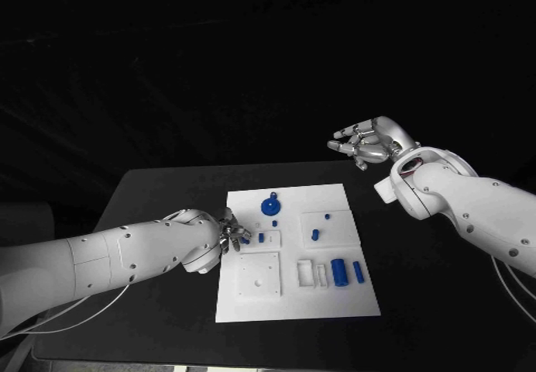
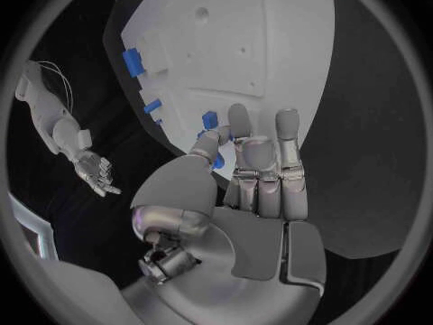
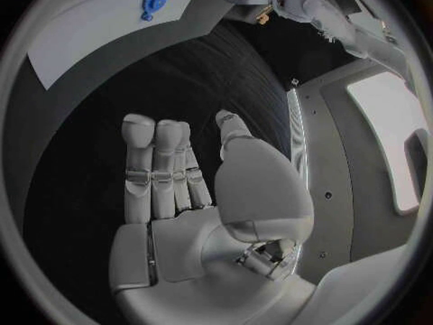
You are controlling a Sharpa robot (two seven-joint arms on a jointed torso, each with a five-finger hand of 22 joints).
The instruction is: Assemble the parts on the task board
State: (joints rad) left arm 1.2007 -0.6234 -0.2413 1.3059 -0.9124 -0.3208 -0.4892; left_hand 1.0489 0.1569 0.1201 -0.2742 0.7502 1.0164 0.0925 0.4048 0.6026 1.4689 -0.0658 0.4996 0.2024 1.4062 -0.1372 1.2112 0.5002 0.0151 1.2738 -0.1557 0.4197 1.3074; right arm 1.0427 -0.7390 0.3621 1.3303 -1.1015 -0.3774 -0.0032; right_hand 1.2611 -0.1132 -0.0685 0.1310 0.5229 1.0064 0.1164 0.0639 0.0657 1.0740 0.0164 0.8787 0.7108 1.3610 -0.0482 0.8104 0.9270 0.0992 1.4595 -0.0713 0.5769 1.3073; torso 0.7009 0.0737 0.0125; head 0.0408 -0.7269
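- Left hand (image 1: 229, 235) at the task board's (image 1: 296, 306) edge, fingers pinching a small blue part (image 2: 217, 162); seating it likely comes next.
- Right hand (image 1: 364, 144) raised off the bench (image 1: 167, 194), fingers apart, holding nothing.

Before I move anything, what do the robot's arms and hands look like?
Both arms are smooth white shells with small dark dots; thin pale cables trail beside each. The left hand and right hand are silver metal with segmented fingers and rounded grey palm plates, as on the left hand's fingers in its wrist view.
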